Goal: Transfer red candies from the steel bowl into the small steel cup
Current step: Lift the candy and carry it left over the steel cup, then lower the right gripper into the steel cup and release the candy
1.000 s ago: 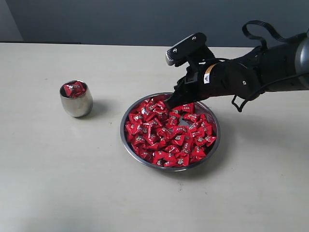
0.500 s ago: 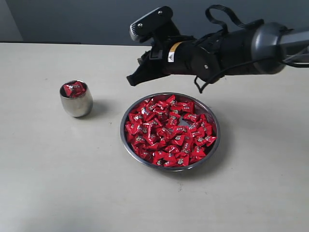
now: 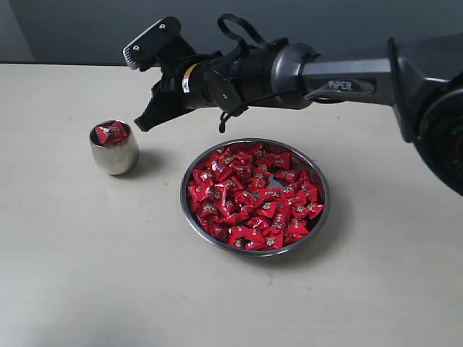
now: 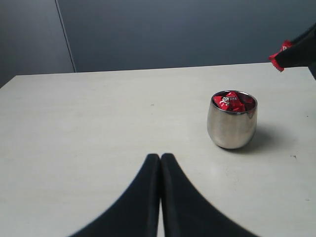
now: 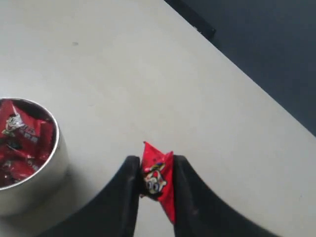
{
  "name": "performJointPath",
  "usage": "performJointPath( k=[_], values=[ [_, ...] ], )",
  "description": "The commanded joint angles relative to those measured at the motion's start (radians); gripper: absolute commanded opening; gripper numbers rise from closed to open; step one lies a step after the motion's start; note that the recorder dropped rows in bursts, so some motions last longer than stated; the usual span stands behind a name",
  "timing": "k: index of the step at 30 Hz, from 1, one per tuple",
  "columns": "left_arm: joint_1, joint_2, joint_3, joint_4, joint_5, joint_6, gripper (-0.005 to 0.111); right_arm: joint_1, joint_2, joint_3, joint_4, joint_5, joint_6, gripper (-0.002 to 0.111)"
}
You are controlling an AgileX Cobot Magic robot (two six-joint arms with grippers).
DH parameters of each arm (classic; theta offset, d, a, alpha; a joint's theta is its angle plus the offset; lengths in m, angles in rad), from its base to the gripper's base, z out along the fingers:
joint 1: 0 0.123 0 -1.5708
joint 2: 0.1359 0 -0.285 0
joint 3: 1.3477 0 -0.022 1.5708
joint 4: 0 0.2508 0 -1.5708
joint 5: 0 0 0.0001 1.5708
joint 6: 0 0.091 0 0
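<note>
The steel bowl (image 3: 320, 173) sits mid-table, filled with many red candies (image 3: 253, 196). The small steel cup (image 3: 114, 153) stands to its left with red candies (image 3: 111, 133) inside; the cup (image 4: 232, 121) also shows in the left wrist view and the cup (image 5: 30, 185) in the right wrist view. My right gripper (image 3: 140, 126) has reached across and hangs just above and right of the cup, shut on one red candy (image 5: 159, 178) pinched between its fingers. That candy's red tip (image 4: 281, 54) shows in the left wrist view. My left gripper (image 4: 160, 159) is shut and empty, well above table height short of the cup.
The right arm (image 3: 325, 72) stretches over the table behind the bowl. The table's far edge (image 3: 72, 65) meets a dark wall.
The right gripper rose out of the bowl with a candy and swung left, from the bowl's far rim to just beside the cup. The bowl and cup have not moved.
</note>
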Motion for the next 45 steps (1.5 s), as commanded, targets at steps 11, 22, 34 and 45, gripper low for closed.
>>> performJointPath(
  k=[11,22,34,45],
  values=[
    [0.001,-0.004,0.004,-0.006,-0.002,-0.002,0.0,0.12,0.039,-0.079,0.025,0.033,-0.185,-0.001],
    [0.001,-0.004,0.004,-0.006,-0.002,-0.002,0.0,0.12,0.039,-0.079,0.047,0.028,-0.207,-0.001],
    [0.001,-0.004,0.004,-0.006,-0.002,-0.002,0.0,0.073,0.039,-0.285,0.19,0.387,-0.207,-0.001],
    [0.001,-0.004,0.004,-0.006,-0.002,-0.002,0.0,-0.019,0.042,-0.389,0.679,0.605,-0.672,-0.001]
  ],
)
